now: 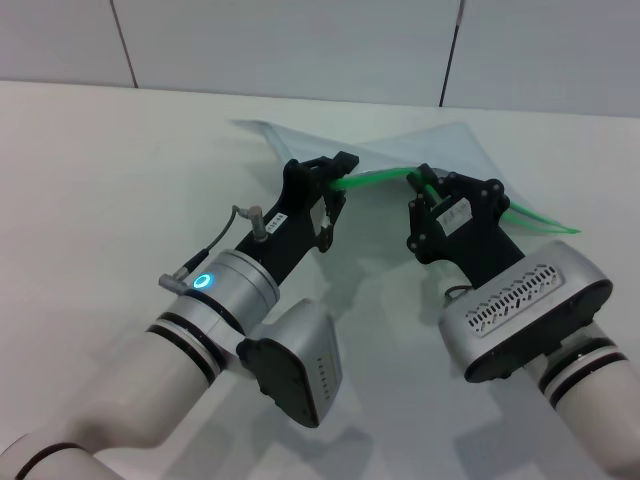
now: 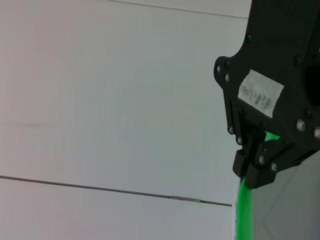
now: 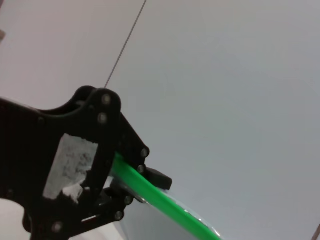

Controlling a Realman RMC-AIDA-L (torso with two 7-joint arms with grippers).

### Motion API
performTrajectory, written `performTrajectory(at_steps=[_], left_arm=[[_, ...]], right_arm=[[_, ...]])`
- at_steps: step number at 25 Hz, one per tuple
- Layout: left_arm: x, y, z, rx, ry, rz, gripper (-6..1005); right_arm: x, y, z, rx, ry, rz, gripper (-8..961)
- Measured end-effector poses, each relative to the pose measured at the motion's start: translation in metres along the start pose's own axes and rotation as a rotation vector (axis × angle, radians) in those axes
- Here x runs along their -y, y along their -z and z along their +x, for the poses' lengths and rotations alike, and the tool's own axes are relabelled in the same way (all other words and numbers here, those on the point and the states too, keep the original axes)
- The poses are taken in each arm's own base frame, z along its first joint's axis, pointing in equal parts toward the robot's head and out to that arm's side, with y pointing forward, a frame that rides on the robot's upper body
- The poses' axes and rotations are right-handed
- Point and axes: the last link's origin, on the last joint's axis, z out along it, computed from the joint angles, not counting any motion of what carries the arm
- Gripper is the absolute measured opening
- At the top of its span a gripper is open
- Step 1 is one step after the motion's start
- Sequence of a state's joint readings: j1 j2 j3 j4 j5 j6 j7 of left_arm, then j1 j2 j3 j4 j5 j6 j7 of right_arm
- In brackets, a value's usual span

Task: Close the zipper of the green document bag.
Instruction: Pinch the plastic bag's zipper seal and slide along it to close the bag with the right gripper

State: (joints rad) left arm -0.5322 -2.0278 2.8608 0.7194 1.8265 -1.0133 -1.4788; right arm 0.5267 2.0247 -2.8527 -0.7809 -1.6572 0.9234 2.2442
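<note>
The green document bag [image 1: 400, 148], a pale blue-grey pouch, is lifted and creased above the white table. Its zipper [image 1: 380, 178] runs as a bright green strip between both grippers and on past the right one [image 1: 535, 220]. My left gripper [image 1: 338, 185] is shut on the strip's left part. My right gripper [image 1: 422, 185] is shut on the strip a short way to the right. The slider tab is hidden by the fingers. The left wrist view shows the left gripper pinching the zipper [image 2: 243, 215]. The right wrist view shows the right gripper clamped on the zipper [image 3: 165, 205].
The white table [image 1: 100, 180] spreads out on all sides of the bag. A pale panelled wall [image 1: 300, 40] with dark seams rises behind its far edge. Both arms reach in from the near side, close together.
</note>
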Motion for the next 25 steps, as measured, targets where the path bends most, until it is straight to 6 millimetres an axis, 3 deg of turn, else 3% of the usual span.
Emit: performTrajectory(at_steps=[25], left_arm=[[-0.002,0.0,0.003,-0.018,-0.009,-0.011,66]], right_arm=[[0.016,0.0,0.019,-0.06,-0.004,0.05,135]])
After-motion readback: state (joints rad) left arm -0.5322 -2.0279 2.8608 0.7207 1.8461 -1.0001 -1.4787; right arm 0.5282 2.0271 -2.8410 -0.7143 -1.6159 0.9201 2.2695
